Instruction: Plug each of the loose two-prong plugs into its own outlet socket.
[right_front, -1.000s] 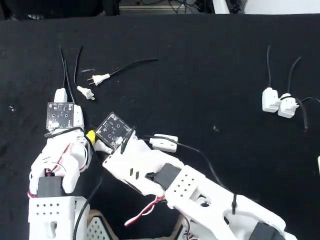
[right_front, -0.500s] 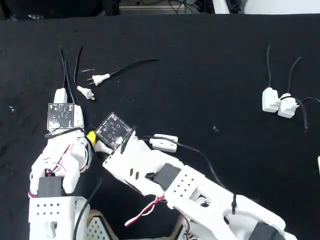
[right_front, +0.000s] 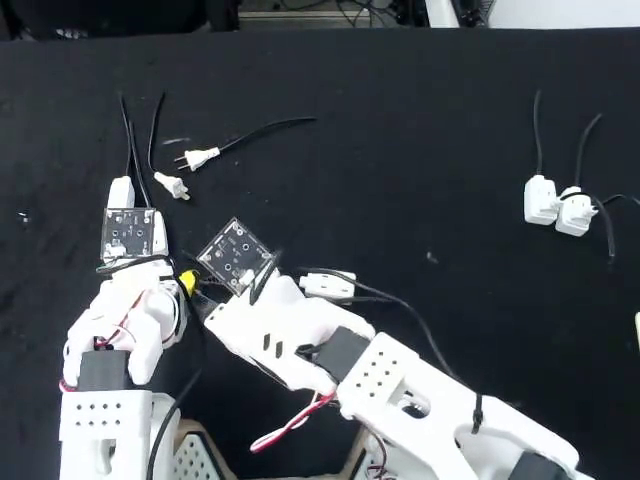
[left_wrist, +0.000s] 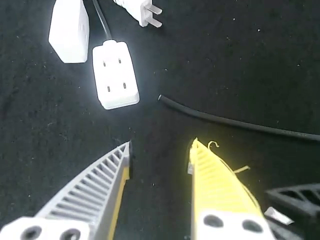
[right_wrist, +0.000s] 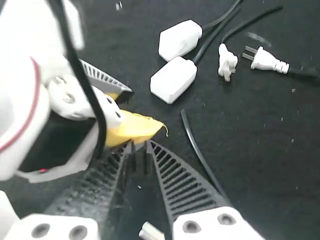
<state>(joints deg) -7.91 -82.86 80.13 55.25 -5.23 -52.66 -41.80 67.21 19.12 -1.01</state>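
Left gripper (left_wrist: 160, 149) half open, empty; right gripper (right_wrist: 140, 146) nearly closed, crowding it, lower left of high view. Risk: arms collide, snag black cable (left_wrist: 235, 122), shove outlet socket (left_wrist: 115, 75).

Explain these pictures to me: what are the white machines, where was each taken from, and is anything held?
These are two small robot arms at a black table: the left arm and the right arm. One picture looks down from a fixed camera. The other two come from a camera on each arm's wrist, looking along its gripper. On the table lie a plug, a second plug, outlets on cords, and two more white blocks far off. The left gripper is open and empty. The right gripper is shut; whether it pinches anything I cannot tell.
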